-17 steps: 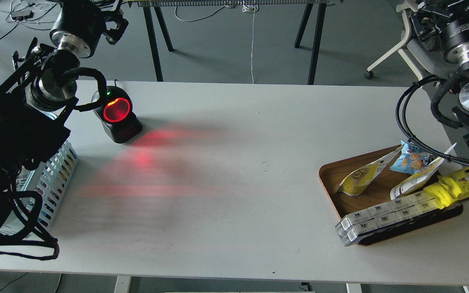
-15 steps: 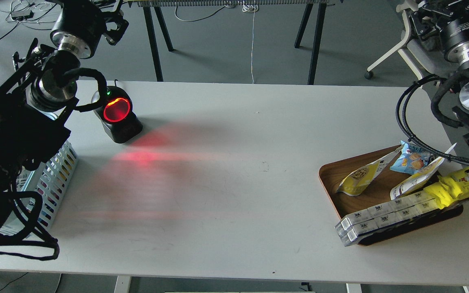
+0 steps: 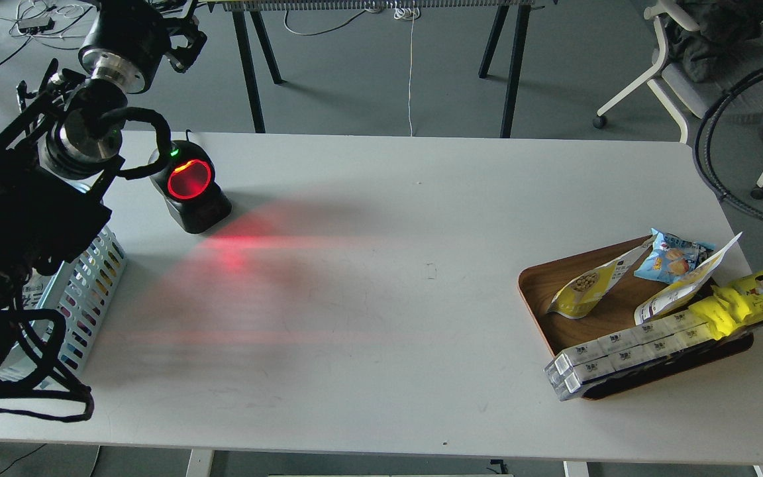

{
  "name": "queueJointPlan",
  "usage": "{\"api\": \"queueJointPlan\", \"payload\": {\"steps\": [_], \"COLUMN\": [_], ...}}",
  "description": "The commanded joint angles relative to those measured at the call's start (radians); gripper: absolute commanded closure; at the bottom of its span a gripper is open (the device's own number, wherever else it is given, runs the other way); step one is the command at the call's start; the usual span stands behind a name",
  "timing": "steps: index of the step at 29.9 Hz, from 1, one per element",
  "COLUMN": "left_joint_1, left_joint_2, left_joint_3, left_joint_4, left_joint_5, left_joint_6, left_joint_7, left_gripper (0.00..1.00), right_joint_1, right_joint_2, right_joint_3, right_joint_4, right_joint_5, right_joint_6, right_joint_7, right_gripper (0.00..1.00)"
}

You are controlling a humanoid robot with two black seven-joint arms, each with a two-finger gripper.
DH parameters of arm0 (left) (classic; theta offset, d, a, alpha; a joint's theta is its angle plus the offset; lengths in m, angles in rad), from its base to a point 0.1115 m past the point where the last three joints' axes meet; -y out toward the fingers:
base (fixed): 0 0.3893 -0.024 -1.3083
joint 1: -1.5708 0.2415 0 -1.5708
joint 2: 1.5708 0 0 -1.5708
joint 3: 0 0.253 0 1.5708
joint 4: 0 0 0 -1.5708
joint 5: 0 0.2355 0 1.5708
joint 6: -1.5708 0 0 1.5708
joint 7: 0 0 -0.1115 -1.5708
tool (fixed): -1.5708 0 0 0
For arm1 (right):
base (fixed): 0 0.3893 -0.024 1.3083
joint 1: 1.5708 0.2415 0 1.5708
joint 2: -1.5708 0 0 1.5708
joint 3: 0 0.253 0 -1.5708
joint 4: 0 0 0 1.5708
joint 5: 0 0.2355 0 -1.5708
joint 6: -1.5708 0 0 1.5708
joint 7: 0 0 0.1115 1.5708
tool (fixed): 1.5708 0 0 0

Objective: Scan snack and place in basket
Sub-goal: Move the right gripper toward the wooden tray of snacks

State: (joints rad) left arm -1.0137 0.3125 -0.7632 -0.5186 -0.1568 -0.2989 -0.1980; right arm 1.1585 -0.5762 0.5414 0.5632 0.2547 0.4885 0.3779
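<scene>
The snack (image 3: 585, 289), a yellow stand-up pouch picturing round tan pieces, lies on the brown wooden tray (image 3: 535, 291) at the right. A second pouch (image 3: 683, 288) of the same kind lies beside it, white back up. The light blue slotted basket (image 3: 93, 281) stands at the table's left edge, mostly hidden behind my left arm. My left arm rises along the left side; its gripper (image 3: 184, 41) is dark and high above the far left corner, far from the snack. My right gripper is out of view; only its cables (image 3: 712, 165) show.
A black scanner (image 3: 189, 187) glows red at the back left and casts red light on the table. The tray also holds a small blue packet (image 3: 669, 257), a bright yellow cartoon-face packet (image 3: 756, 298) and a row of white boxes (image 3: 620, 354). An office chair (image 3: 679, 73) stands beyond the right corner.
</scene>
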Motion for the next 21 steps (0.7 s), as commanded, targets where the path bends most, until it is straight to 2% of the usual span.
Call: {"api": "queueJointPlan", "payload": {"steps": [1, 5, 10, 14, 17, 19, 21], "left_joint_1": [-0.002, -0.002, -0.003, -0.002, 0.001, 0.003, 0.001], "left_joint_2": [0.0, 0.003, 0.003, 0.0, 0.0, 0.002, 0.003], "left_joint_3": [0.001, -0.002, 0.002, 0.008, 0.01, 0.01, 0.01], "left_joint_4": [-0.001, -0.006, -0.008, -0.008, -0.008, -0.008, -0.008], "left_joint_5": [-0.001, -0.001, 0.0, 0.0, 0.002, 0.002, 0.002], "left_joint_6": [0.0, 0.0, -0.008, -0.009, -0.012, -0.012, -0.014], "left_joint_7": [0.0, -0.003, 0.0, -0.001, -0.003, -0.003, -0.003], "left_gripper": [0.0, 0.0, 0.0, 0.0, 0.0, 0.0, 0.0], "right_joint_1": [0.058, 0.127, 0.335, 0.486, 0.575, 0.619, 0.654], "right_joint_2": [-0.054, -0.116, -0.137, -0.148, -0.142, -0.133, -0.128], "right_joint_3": [-0.001, -0.04, -0.321, -0.533, -0.633, -0.678, -0.728], "right_joint_4": [0.072, 0.173, 0.283, 0.375, 0.435, 0.484, 0.55], "right_joint_5": [-0.168, -0.343, -0.584, -0.733, -0.885, -1.013, -1.145], "right_joint_6": [0.0, 0.0, 0.0, 0.0, 0.0, 0.0, 0.0], "right_joint_7": [0.001, 0.004, 0.039, 0.044, 0.067, 0.111, 0.111], "right_gripper": [0.02, 0.02, 0.02, 0.02, 0.02, 0.02, 0.02]}}
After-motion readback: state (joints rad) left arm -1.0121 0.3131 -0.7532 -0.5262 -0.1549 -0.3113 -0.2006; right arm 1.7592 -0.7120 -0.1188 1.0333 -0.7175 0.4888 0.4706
